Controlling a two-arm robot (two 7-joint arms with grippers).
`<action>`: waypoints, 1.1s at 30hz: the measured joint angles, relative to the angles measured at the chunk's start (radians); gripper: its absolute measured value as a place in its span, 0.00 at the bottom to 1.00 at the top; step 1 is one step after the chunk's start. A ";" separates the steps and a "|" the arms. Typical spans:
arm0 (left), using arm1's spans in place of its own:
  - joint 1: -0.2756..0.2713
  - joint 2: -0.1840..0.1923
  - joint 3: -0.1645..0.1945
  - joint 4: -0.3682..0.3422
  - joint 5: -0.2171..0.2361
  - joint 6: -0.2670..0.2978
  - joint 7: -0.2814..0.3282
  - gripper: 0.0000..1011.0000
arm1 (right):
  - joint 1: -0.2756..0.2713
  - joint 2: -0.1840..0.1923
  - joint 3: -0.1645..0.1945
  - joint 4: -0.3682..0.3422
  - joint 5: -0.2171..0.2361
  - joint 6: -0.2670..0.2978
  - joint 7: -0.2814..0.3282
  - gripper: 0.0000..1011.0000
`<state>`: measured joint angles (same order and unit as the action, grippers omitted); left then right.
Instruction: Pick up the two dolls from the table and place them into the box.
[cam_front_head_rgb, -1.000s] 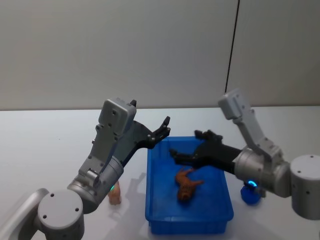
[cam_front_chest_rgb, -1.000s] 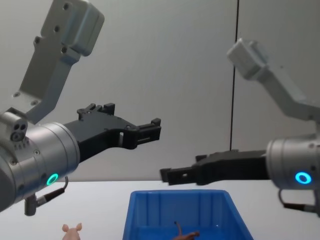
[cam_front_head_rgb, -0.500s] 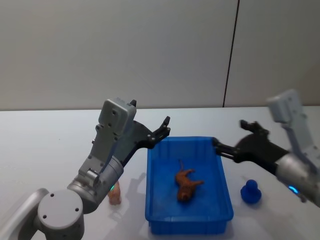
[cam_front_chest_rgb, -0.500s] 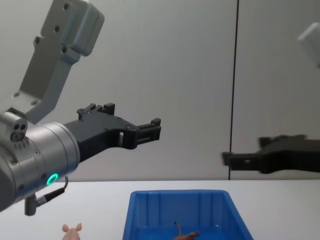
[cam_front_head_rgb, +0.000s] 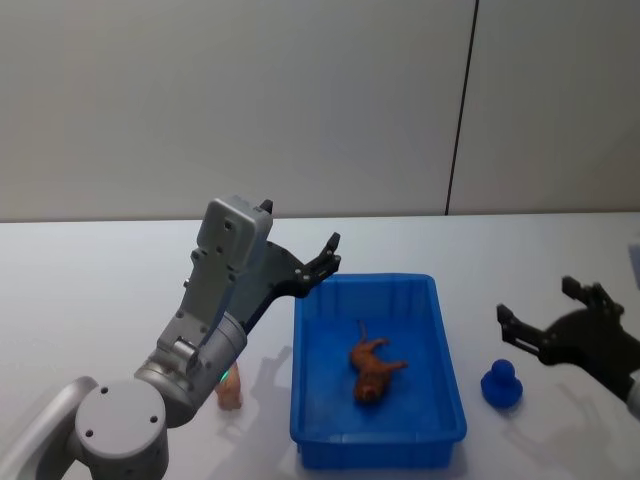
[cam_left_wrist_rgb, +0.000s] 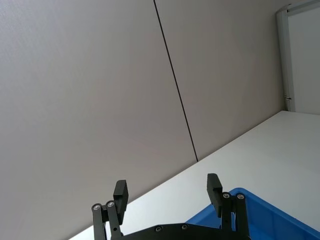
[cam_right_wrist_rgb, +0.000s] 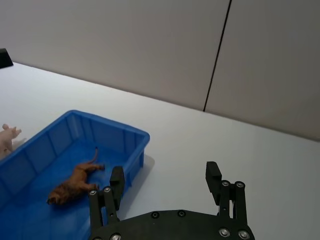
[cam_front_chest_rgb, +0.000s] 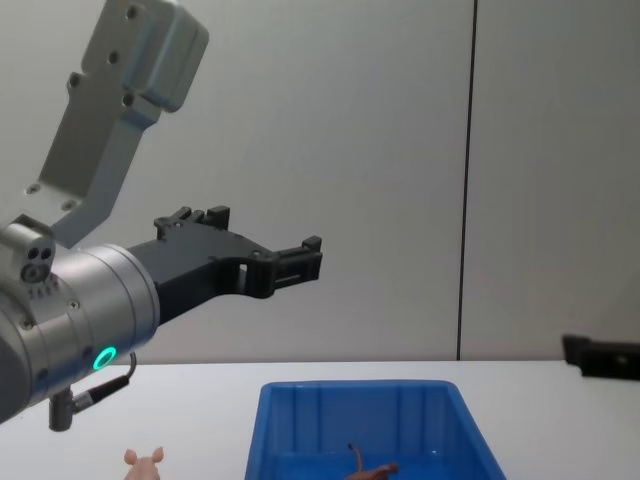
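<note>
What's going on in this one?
The brown doll lies in the blue box; the pink doll stands on the table left of it, not yet picked up. The left gripper hangs open above the box's far left corner. The right gripper is open over the table right of the box, by a small blue toy.

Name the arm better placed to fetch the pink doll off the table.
Left. The pink doll stands left of the box; the open left gripper is at that side, the right gripper across the box.

No legible text or labels anywhere.
</note>
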<state>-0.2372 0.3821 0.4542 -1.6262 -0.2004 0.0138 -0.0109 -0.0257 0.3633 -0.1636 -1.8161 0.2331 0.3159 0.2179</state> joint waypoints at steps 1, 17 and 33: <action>0.000 0.000 0.000 0.000 0.000 0.000 0.000 0.99 | -0.008 0.003 0.002 -0.005 0.008 0.004 -0.006 0.99; 0.000 0.000 0.000 0.000 0.000 0.000 0.000 0.99 | -0.070 0.018 0.019 0.001 0.067 0.087 -0.070 0.99; 0.000 0.000 0.000 0.000 0.000 0.000 0.000 0.99 | 0.016 -0.028 -0.012 0.139 0.017 0.127 -0.026 0.99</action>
<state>-0.2372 0.3821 0.4542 -1.6262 -0.2004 0.0138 -0.0109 -0.0093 0.3353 -0.1759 -1.6774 0.2504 0.4425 0.1921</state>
